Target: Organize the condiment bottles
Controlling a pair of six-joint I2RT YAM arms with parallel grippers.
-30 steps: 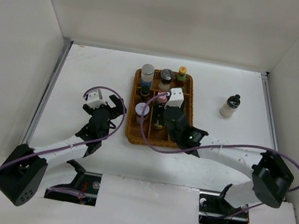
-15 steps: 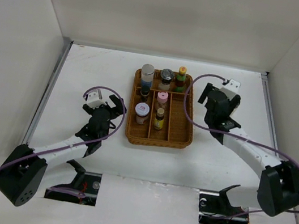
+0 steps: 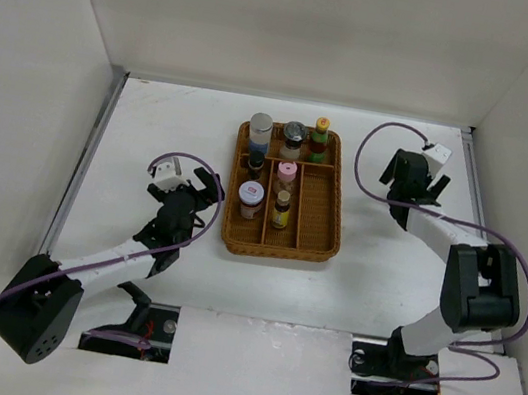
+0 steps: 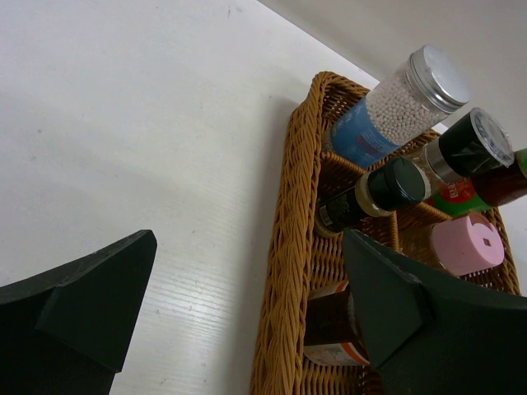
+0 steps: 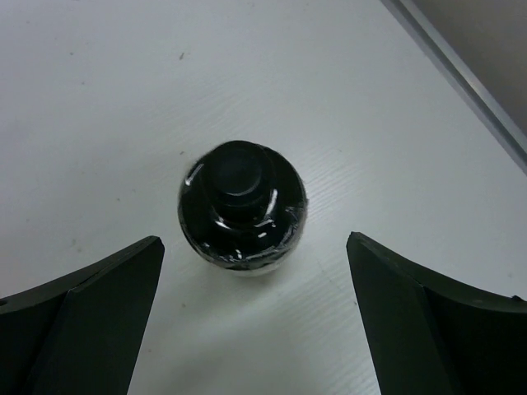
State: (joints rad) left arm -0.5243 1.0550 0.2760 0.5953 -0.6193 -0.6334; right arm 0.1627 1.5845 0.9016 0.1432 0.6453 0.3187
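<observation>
A pale bottle with a black cap (image 5: 242, 206) stands alone on the white table, right of the tray. My right gripper (image 5: 254, 247) is open just above it, one finger on each side, not touching; in the top view this gripper (image 3: 411, 185) hides the bottle. The brown woven tray (image 3: 326, 223) holds the other bottles: a silver-capped white-bead bottle (image 3: 260, 131), a dark-lidded jar (image 3: 295, 136), a red-green yellow-capped bottle (image 3: 321, 134), a pink-capped one (image 3: 287, 174), a white-lidded jar (image 3: 251, 196) and a yellow one (image 3: 282, 211). My left gripper (image 3: 201, 185) is open and empty beside the tray's left rim (image 4: 288, 247).
The tray's right compartment (image 3: 318, 207) holds nothing. A raised metal edge (image 5: 461, 74) runs along the table's right side, close to the black-capped bottle. White walls enclose the table at the back and both sides.
My right arm has swung from over the tray to the right and now hovers open over the black-capped bottle. The left arm has not moved.
</observation>
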